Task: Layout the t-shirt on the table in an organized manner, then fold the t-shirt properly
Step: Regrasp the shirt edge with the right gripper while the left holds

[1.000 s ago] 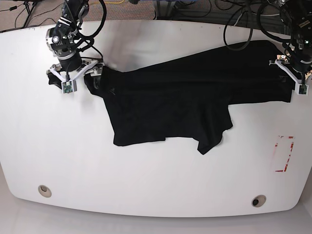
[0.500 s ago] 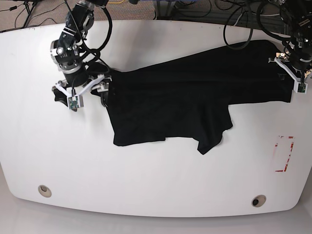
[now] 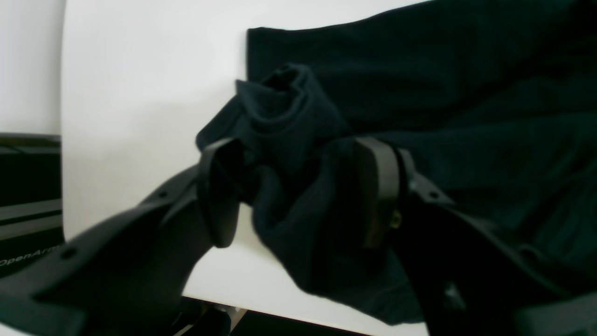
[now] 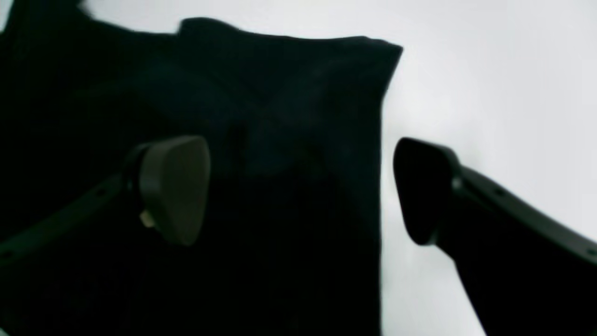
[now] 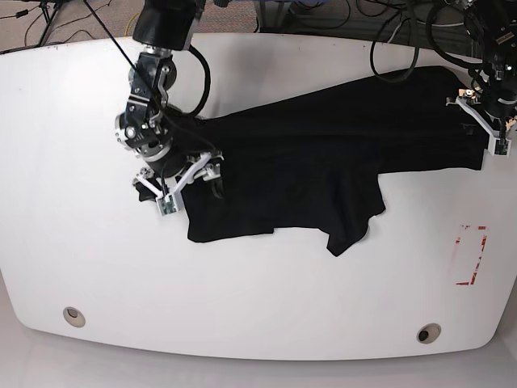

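In the left wrist view, the left gripper (image 3: pixel 298 191) is hovering over a bunched wad of the t-shirt (image 3: pixel 419 102), its jaws half open and holding nothing. The bunch is lying on the tabletop (image 3: pixel 140 93), while the rest of the cloth is lying flat beyond it. This gripper is probably waiting above one end of the garment so it can be pulled straight.

In the right wrist view, the right gripper (image 4: pixel 298 186) is hanging with its jaws wide apart and nothing between them. One jaw is sitting over the t-shirt (image 4: pixel 280 116) and the other over bare tabletop (image 4: pixel 489 70), so they are straddling the cloth's straight edge, likely lining up for a pinch there.

In the base view, the t-shirt (image 5: pixel 323 153) is sprawling across the middle of the tabletop (image 5: pixel 81 242), skewed and with a flap hanging toward the near side, so laying out is not yet done. The left gripper (image 5: pixel 483 123) is hovering half open over the cloth's end at the view's right, and the right gripper (image 5: pixel 179 176) is poised over the opposite end. The red tape mark (image 5: pixel 471 255) is lying well apart from the cloth.
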Available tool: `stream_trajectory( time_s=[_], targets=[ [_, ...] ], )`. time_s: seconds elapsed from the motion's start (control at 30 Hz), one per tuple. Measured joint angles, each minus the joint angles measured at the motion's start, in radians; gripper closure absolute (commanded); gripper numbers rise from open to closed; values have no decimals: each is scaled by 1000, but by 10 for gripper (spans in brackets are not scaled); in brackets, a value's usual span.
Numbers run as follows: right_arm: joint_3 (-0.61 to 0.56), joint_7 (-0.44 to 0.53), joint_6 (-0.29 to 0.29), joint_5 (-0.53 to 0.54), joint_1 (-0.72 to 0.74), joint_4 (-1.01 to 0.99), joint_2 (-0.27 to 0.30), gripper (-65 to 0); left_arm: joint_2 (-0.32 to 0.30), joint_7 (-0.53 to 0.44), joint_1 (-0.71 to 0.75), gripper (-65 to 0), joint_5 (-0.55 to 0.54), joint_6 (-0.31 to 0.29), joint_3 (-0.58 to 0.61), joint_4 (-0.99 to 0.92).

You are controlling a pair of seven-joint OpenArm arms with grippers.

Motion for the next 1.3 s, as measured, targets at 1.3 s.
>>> stream_trajectory(
  time_s=[1.3],
  targets=[
    [31,210,-18,27,160,-422,161,-582,0,0,-5,-339,-4,0,2,0]
  ],
)
